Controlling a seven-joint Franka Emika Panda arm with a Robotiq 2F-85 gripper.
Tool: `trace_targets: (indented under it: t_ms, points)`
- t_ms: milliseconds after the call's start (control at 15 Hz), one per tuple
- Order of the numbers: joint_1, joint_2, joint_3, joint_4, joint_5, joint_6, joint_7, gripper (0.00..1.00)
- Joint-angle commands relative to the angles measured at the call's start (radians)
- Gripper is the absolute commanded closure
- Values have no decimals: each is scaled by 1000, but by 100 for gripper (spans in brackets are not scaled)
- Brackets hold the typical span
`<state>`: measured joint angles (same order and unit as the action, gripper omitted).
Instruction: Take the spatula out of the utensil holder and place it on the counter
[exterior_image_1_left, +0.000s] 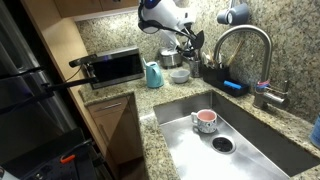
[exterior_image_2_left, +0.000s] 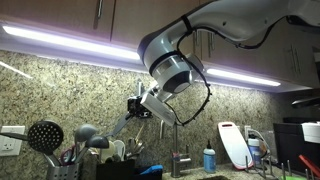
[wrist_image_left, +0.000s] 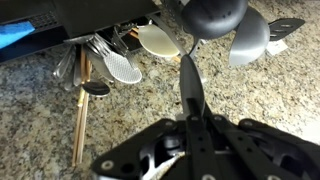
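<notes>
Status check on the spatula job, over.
Claw shut, hovering by the utensil holder; seems to grip a thin handle. Spatula apparently in the bunch, not on counter. Dark-headed utensils crowd close to claw.

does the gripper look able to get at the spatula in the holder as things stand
Probably, but tightly: the gripper hovers close, and the spatula seems to be already between its fingers, crowded by other utensils.

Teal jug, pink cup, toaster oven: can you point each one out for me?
teal jug (exterior_image_1_left: 154, 75), in an exterior view, middle of its body.
pink cup (exterior_image_1_left: 205, 126), in an exterior view, its outer wall.
toaster oven (exterior_image_1_left: 115, 67), in an exterior view, its front door.
</notes>
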<state>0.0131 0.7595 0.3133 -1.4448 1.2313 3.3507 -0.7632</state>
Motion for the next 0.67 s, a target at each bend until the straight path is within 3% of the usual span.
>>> trace_targets:
  t_ms: [0,533,600]
  points:
    - [-49,-73,57,-89,17,46,-26,99]
    - [-186,-118,209,-185,-49,140,1,99]
    - [-162,-141,156,-192,-49,106,26,99]
